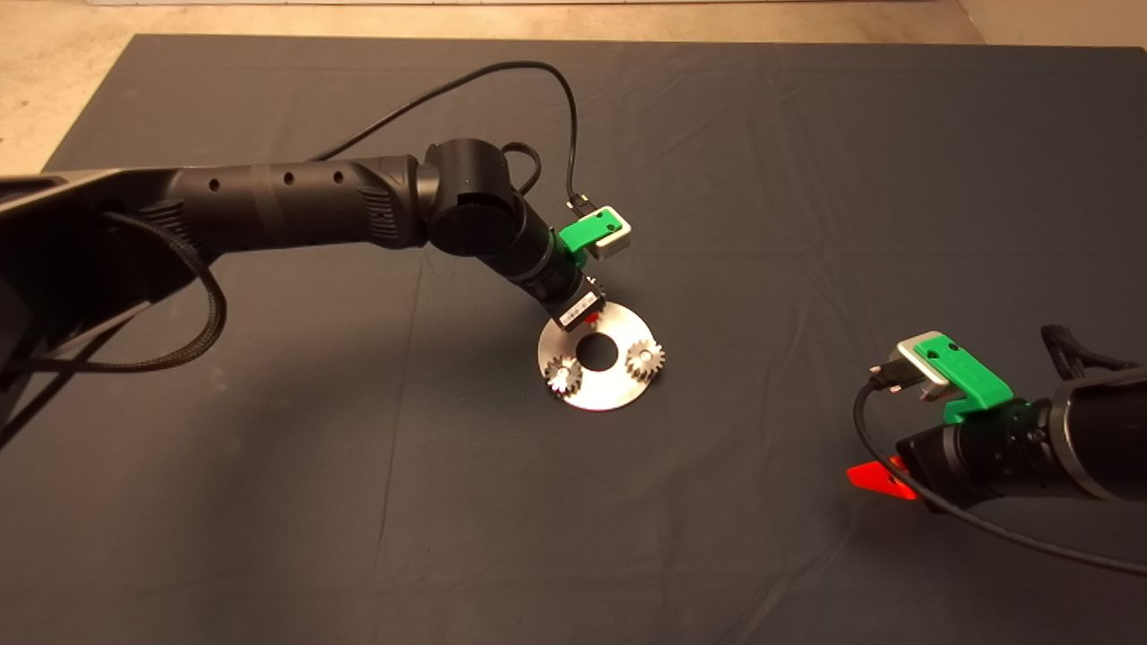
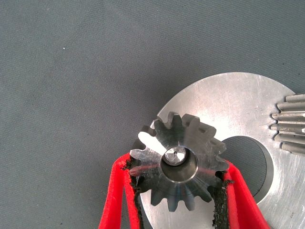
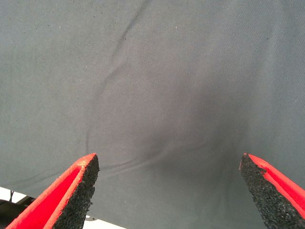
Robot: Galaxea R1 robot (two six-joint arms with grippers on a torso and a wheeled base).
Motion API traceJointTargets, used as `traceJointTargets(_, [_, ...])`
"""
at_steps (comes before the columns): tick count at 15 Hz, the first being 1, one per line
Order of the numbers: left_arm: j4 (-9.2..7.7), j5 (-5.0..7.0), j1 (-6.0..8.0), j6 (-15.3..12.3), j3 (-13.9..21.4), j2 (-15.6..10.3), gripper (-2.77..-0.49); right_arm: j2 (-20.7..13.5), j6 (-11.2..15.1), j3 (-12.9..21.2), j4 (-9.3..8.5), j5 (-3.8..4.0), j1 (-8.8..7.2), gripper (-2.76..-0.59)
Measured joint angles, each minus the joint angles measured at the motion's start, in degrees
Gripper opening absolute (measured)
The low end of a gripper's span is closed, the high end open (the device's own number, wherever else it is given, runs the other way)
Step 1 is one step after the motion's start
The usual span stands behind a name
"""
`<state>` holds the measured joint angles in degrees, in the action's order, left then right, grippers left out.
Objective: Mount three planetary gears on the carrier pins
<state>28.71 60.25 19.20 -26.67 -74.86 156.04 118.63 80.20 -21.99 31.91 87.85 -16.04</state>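
Observation:
The round shiny carrier disc (image 1: pixel 599 383) with a central hole lies mid-mat. Two planetary gears sit on it, one at its left (image 1: pixel 564 374) and one at its right (image 1: pixel 643 359). My left gripper (image 1: pixel 587 313) is over the disc's far edge. In the left wrist view it (image 2: pixel 177 179) is shut on the third gear (image 2: pixel 178 162), which sits over a carrier pin (image 2: pixel 175 155) whose silver tip shows in the gear's centre hole; the disc (image 2: pixel 228 109) lies beneath and another gear (image 2: pixel 290 123) shows at the edge. My right gripper (image 3: pixel 169 183) is open and empty over bare mat.
The dark mat (image 1: pixel 269 448) covers the table, with bare pale floor beyond its far edge. The right arm (image 1: pixel 1004 439) rests at the mat's right side, apart from the disc. The left arm's cable (image 1: pixel 538 81) loops above the mat behind the disc.

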Motion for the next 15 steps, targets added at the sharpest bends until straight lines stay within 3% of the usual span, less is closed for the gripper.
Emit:
traceJointTargets(8, [0.04,0.48,0.00,0.00,0.00,0.35,-2.70,0.12,0.00,0.00,0.00,-0.02,0.00,-1.16])
traceJointTargets(15, [0.09,0.80,0.00,0.00,0.00,0.50,-2.45,0.12,0.00,0.00,0.00,0.00,0.00,-1.16])
